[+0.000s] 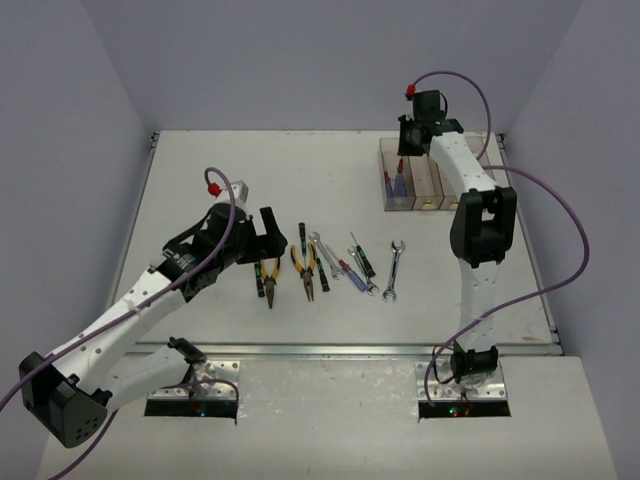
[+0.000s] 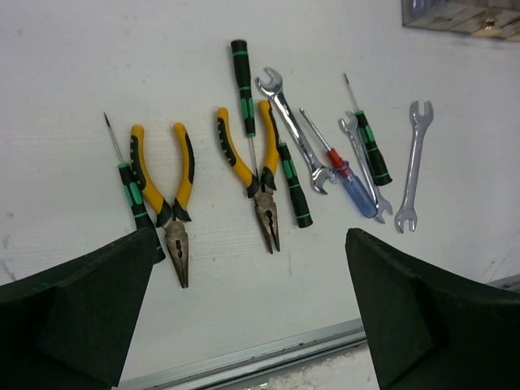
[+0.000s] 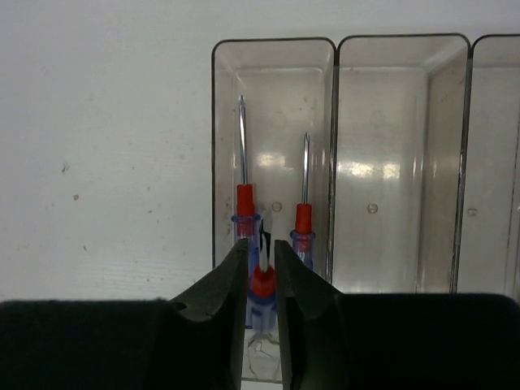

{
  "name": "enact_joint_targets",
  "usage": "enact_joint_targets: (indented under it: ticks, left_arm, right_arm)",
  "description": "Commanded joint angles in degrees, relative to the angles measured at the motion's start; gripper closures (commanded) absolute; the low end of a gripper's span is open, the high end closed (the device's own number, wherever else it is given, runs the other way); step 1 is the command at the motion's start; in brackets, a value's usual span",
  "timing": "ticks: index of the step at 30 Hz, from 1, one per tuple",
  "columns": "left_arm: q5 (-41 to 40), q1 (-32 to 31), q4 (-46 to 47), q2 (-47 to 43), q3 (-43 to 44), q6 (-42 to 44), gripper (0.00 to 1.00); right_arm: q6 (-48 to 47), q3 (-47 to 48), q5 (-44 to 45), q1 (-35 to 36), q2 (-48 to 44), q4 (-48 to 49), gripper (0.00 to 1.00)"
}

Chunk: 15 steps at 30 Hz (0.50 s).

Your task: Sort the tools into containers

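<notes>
My right gripper (image 3: 261,248) is shut on a blue/red-handled screwdriver (image 3: 262,284) and holds it over the leftmost of the transparent bins (image 3: 274,42). Two more blue/red screwdrivers (image 3: 244,203) lie in that bin. My left gripper (image 2: 250,244) is open and empty, hovering over the left end of the tool row. In the left wrist view I see two yellow-and-black pliers (image 2: 166,195), green/black screwdrivers (image 2: 244,81), one blue/red screwdriver (image 2: 349,179) and three silver wrenches (image 2: 413,162) lying on the table. The top view shows the bins (image 1: 415,185) at the back right.
The bin beside the leftmost one (image 3: 398,162) holds nothing that I can see. A metal strip (image 2: 244,353) runs along the table's near edge. The right arm (image 1: 480,230) reaches over the table's right side.
</notes>
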Motion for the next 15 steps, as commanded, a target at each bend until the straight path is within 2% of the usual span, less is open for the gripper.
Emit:
enact_joint_targets:
  ticks: [1,2,3,6,9,11,14,15]
  left_arm:
    - [-5.8,-0.3,-5.4,-2.6,5.8,5.8,0.00]
    - [-6.7,-0.3,-5.8,-2.8,5.9,6.3,0.00]
    - [-9.7,-0.2,-7.1,-3.2,6.3,7.8,0.00]
    - [-14.9,-0.3,-7.9,-4.3,5.3,8.7,0.00]
    - [-22.8,-0.2,-6.9,-6.6,1.7,7.0,0.00]
    - [-26.0,-0.2,-7.1,-8.2,0.7,5.3,0.00]
    - [-27.6,-0.2,-7.6,-10.3,0.9,4.4,0.00]
    - [-28.1,-0.2,-7.5,-10.9,0.8,4.4,0.00]
  right_arm:
    - [-1.1,0.5,-1.9,0.1,-1.1,-1.6,0.67]
    - [-1.0,1.2,-1.9,0.1,-1.2,-2.1,0.62]
    - [-0.7,2.5,-1.9,0.2,-1.4,-3.7,0.45]
    - [0.1,4.0,-1.4,0.4,-3.6,-6.3,0.38]
    - [3.1,-2.2,-1.1,3.1,-11.6,-7.3,0.38]
    - [3.9,-12.9,-0.6,7.0,-20.5,-5.5,0.39]
    - [5.3,-31.8,-0.2,13.1,-29.7,2.2,0.49]
    - [5.4,-32.0,-0.1,14.8,-31.2,2.9,0.54]
